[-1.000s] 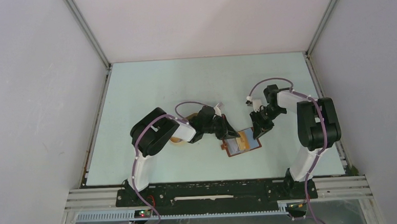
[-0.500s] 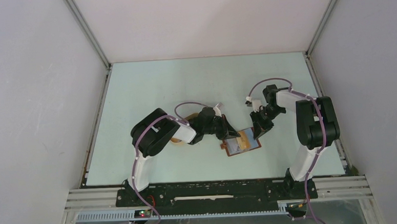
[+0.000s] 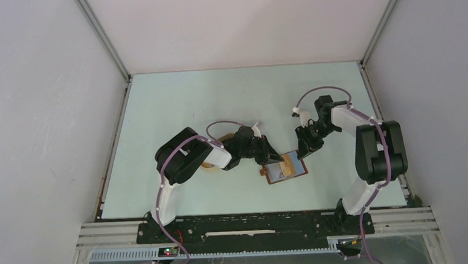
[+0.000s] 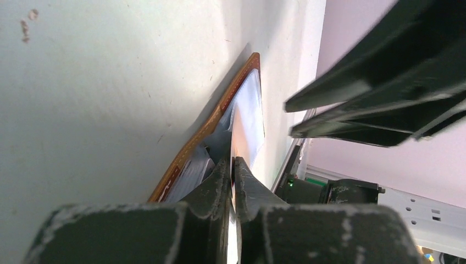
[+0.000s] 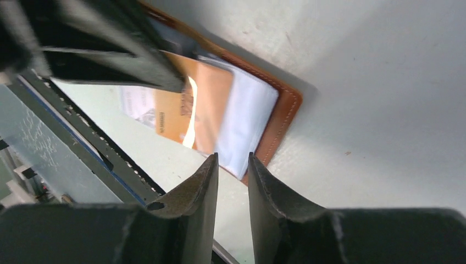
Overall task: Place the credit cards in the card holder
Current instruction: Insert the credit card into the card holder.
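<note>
CARD: thin tan-orange plastic credit card (image 5: pixel 206 93) lying over open reddish-brown leather card holder (image 3: pixel 285 167) on pale table (image 3: pixel 218 102) | HANDLING: likely light, stiff, slippery; gripping exposed edge | left gripper (image 4: pixel 232 163) jaws pinching card | right gripper (image 5: pixel 231 165) jaws hovering slightly spread, empty

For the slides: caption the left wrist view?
Left gripper pinches a card edge-on at the open brown wallet.

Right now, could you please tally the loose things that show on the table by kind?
Card holder: 1
Credit card, tan-orange: 1
Tray, mostly hidden: 1
Total: 3
</note>
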